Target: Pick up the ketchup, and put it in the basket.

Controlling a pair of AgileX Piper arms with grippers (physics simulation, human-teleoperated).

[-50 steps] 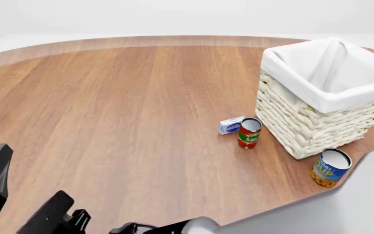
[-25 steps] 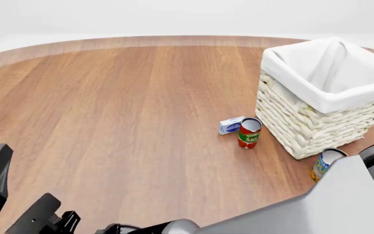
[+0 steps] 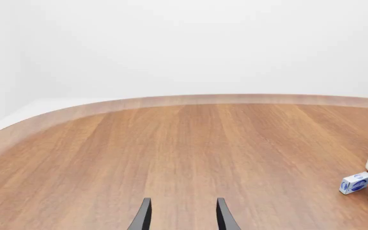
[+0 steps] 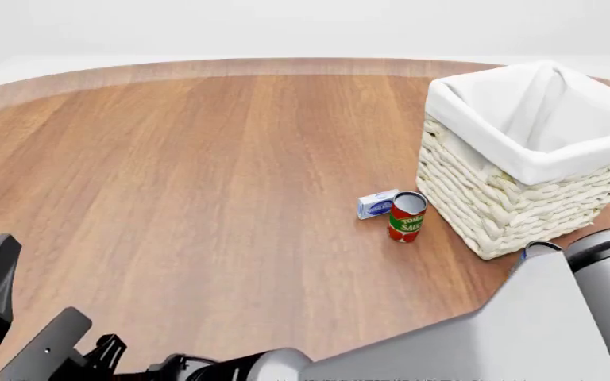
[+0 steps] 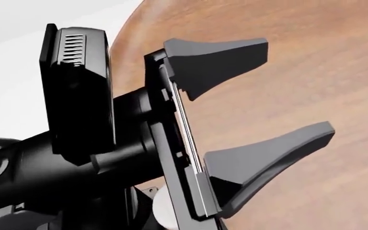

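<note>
Across the near right corner of the worktop [image 4: 231,175], the right arm [image 4: 559,317] has swung further in over the last second. Its pale bulk now fills that corner in the front view. It has covered nearly all of the blue-and-orange can [image 4: 542,248], which stood in plain sight a second ago; only a sliver of the rim shows now. Nothing else on the worktop has shifted.

We read this as an arm only getting under way, with no grasp begun. We cannot find the ketchup in any view, so it is either hidden behind the arm or outside the pictures. It does not show in the basket [image 4: 507,206], whose inside is only partly visible.

From largest to smallest, we count:
- One worktop.
- Two arms.
- One basket, at the right edge.
- Two cans: the hidden one at the near edge, and a tomato sauce can [image 4: 406,218] just beside the basket's left wall.
- One small blue-and-white box [image 4: 376,204], touching or nearly touching that can.
- No ketchup bottles.

The left claw [image 3: 182,203] is spread with nothing between its tips. We take the spread black claw in the right wrist view to be this same one. We cannot tell the state of the right claw.
</note>
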